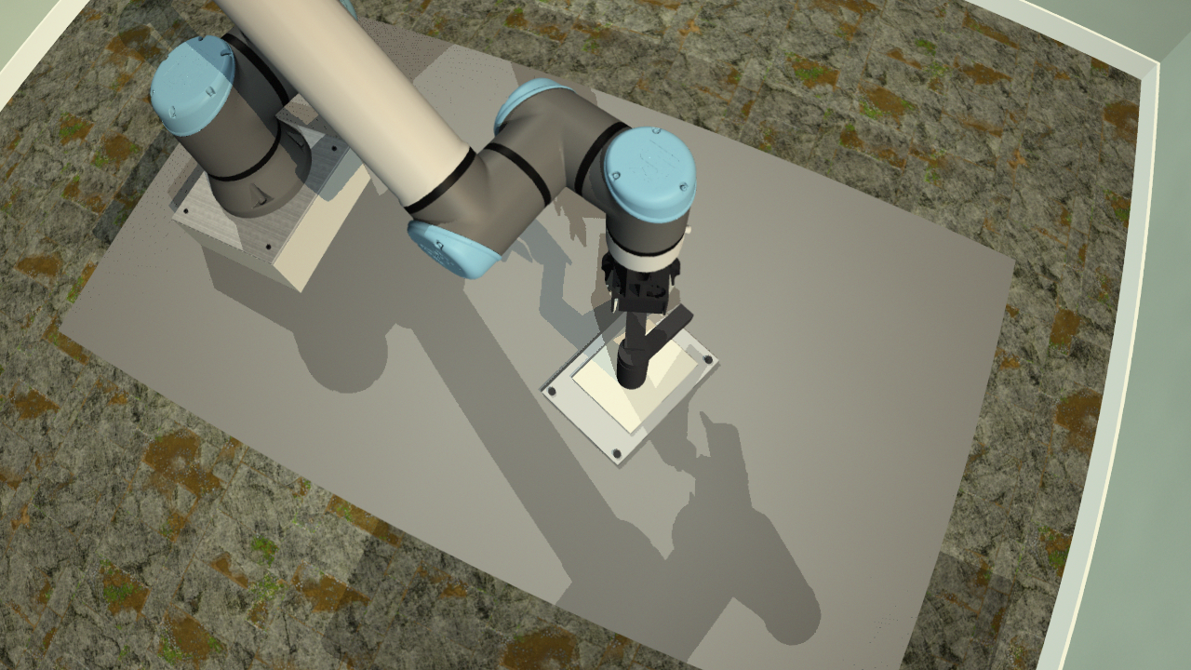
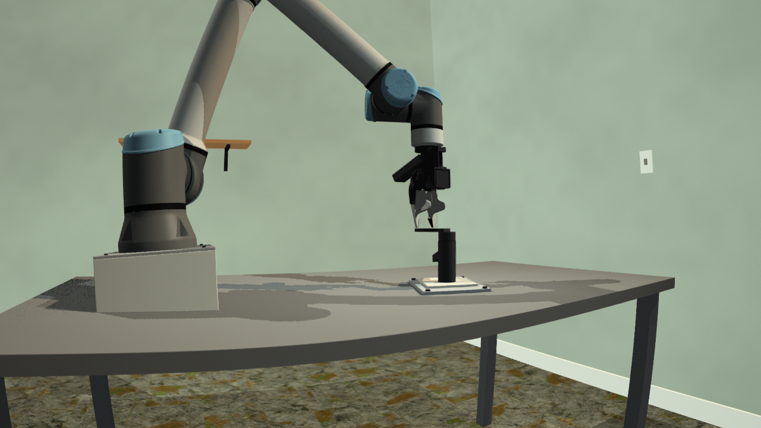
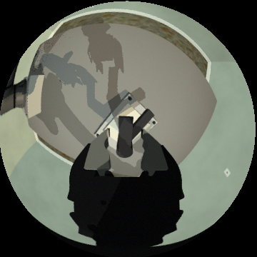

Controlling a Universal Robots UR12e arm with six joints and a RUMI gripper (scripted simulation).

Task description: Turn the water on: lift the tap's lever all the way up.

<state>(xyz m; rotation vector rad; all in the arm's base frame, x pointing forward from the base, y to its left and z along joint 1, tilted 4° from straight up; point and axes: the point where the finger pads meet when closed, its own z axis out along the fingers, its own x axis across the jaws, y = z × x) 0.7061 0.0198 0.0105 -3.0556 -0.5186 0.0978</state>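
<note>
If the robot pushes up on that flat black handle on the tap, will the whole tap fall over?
Probably not: the tap stands on a plate with a bolt at each corner. The thin lever looks stiff and should swing up. The end effector hovers above it.

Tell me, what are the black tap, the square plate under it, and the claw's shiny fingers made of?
The tap looks like matte black metal or plastic: dark all over, no shine. Its base plate seems to be pale grey metal, with dark screws at the corners and a cream panel inside. The fingers of the claw look like polished steel, silvery with bright glints. These are guesses from looks alone.
</note>
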